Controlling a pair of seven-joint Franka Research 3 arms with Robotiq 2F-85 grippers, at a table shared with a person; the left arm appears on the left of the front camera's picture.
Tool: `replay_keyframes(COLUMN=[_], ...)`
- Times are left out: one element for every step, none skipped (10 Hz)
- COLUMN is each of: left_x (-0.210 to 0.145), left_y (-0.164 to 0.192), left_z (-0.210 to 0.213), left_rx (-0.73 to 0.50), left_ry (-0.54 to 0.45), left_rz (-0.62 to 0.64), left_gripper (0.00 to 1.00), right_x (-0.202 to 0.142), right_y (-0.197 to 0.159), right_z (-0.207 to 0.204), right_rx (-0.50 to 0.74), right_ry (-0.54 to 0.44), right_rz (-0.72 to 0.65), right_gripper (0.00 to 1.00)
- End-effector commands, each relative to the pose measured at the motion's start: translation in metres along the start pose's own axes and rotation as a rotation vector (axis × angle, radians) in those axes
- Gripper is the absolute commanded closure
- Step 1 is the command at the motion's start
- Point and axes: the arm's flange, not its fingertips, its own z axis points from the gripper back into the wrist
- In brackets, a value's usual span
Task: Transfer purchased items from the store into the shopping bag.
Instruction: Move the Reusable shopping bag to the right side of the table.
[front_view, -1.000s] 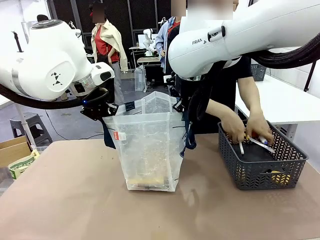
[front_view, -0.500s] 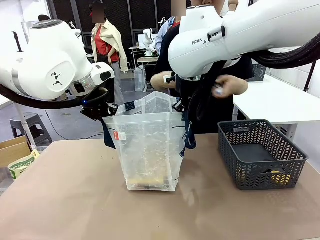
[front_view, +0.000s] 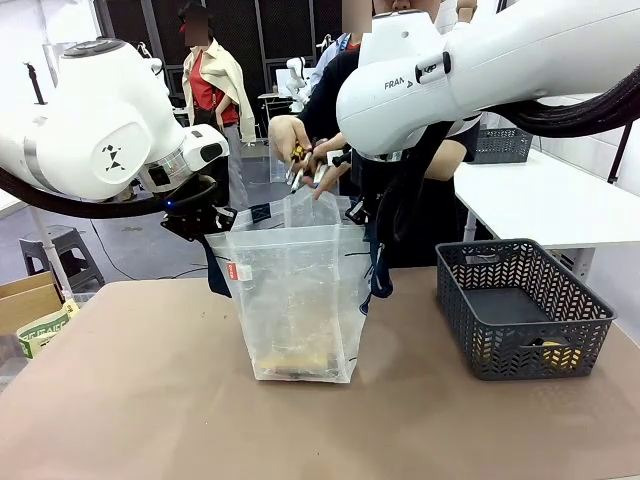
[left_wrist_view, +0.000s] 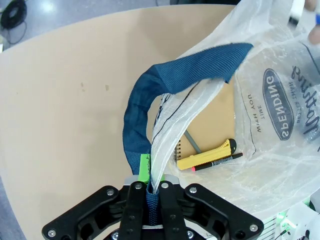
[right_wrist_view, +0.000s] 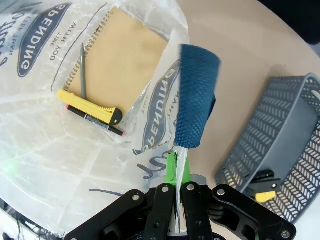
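On the smooth tan table (front_view: 130, 400), the crinkled translucent shopping bag (front_view: 295, 300) stands mid-frame. Its woven navy straps are clamped in the left jaws and right jaws. The slotted grey basket (front_view: 520, 320) sits lower right. A person's hands (front_view: 290, 138) hold slim items above the bag. Inside lie a tan spiral notebook (right_wrist_view: 125, 60) and a yellow cutter (right_wrist_view: 90, 106).

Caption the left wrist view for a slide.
Jaws shut on the shopping bag strap; notebook, yellow cutter and pen lie inside.
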Motion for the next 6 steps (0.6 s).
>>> replay_keyframes(left_x=[-0.0002,-0.0002,-0.0002,-0.0002,-0.0002,-0.0002], left_y=[0.0032,0.0032,0.0032,0.0032,0.0032,0.0032], left_z=[0.002,0.002,0.002,0.002,0.002,0.002], left_rx=[0.015,0.015,0.015,0.015,0.015,0.015], left_ry=[-0.009,-0.009,-0.009,-0.009,-0.009,-0.009], left_rz=[-0.006,-0.006,-0.006,-0.006,-0.006,-0.006], left_gripper=[1.0,1.0,1.0,1.0,1.0,1.0], right_x=[-0.0013,-0.0013,-0.0013,-0.0013,-0.0013,-0.0013], right_y=[-0.0012,-0.0012,-0.0012,-0.0012,-0.0012,-0.0012], right_z=[-0.0002,-0.0002,-0.0002,-0.0002,-0.0002,-0.0002], right_rx=[-0.001,-0.001,-0.001,-0.001,-0.001,-0.001], right_ry=[0.001,0.001,0.001,0.001,0.001,0.001], right_rz=[-0.002,-0.002,-0.002,-0.002,-0.002,-0.002], right_gripper=[1.0,1.0,1.0,1.0,1.0,1.0])
